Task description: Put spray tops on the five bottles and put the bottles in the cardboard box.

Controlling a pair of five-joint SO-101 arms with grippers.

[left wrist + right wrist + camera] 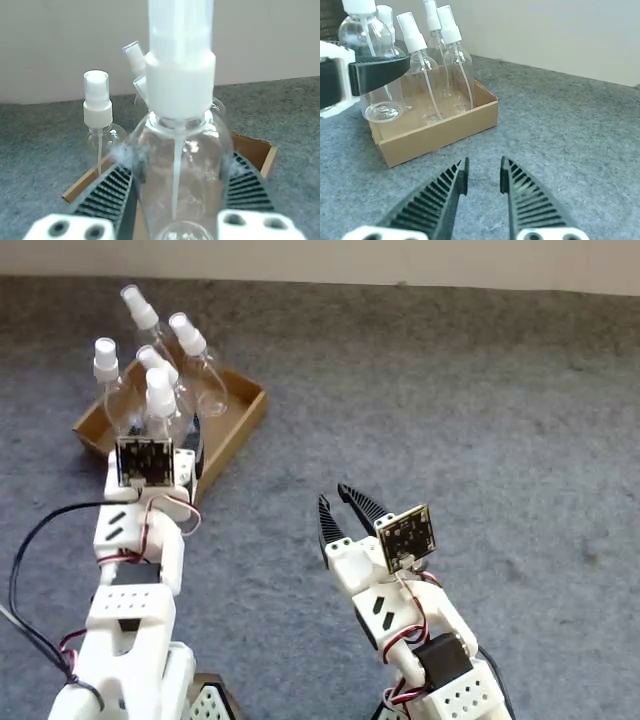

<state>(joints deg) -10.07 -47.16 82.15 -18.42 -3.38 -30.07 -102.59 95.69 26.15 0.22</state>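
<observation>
Over grey felt (480,390), the left gripper (180,162) clamps the 5th capped bottle (179,127) upright over the cardboard box (245,405), 4 bottles (205,375) just beyond its tips, so I'd lower it in, release gently and back straight out, while the right gripper (483,170) sits well clear, jaws parted, holding nothing.

Grey carpet (500,390), pale wall (545,30)

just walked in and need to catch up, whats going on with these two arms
The left gripper is shut on a clear bottle with its spray top on, holding it upright over the end of the cardboard box nearest the arms. Four other bottles, all with spray tops, stand in the box. The right gripper is open and empty over the grey mat. This looks like the last bottle going in.
</observation>
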